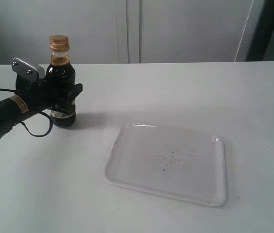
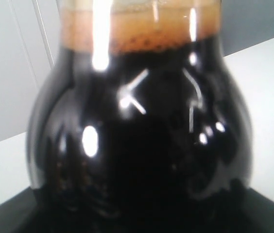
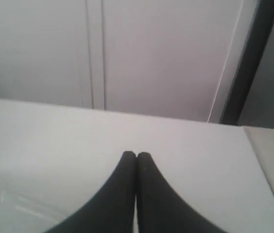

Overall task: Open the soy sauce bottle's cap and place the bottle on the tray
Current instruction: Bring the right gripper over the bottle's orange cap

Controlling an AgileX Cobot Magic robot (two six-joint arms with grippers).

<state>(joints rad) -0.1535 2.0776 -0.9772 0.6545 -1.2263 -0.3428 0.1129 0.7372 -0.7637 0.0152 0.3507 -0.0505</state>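
The soy sauce bottle point(image 1: 60, 77) stands upright on the white table at the left, its golden-orange cap point(image 1: 59, 42) closed on the neck. My left gripper point(image 1: 65, 101) reaches in from the left and is shut on the bottle's lower body, one finger point(image 1: 75, 91) showing on the side nearer the tray. In the left wrist view the dark bottle point(image 2: 137, 131) fills the picture and hides the fingers. The white tray point(image 1: 127, 180) lies flat to the right of the bottle, apart from it. My right gripper point(image 3: 136, 156) is shut on nothing, above bare table, and is outside the exterior view.
A black cable point(image 1: 36, 130) loops on the table under the left arm. A white wall point(image 1: 176, 29) with a dark vertical strip point(image 1: 265, 29) runs behind the table. A shiny tray corner point(image 3: 3, 206) shows low in the right wrist view.
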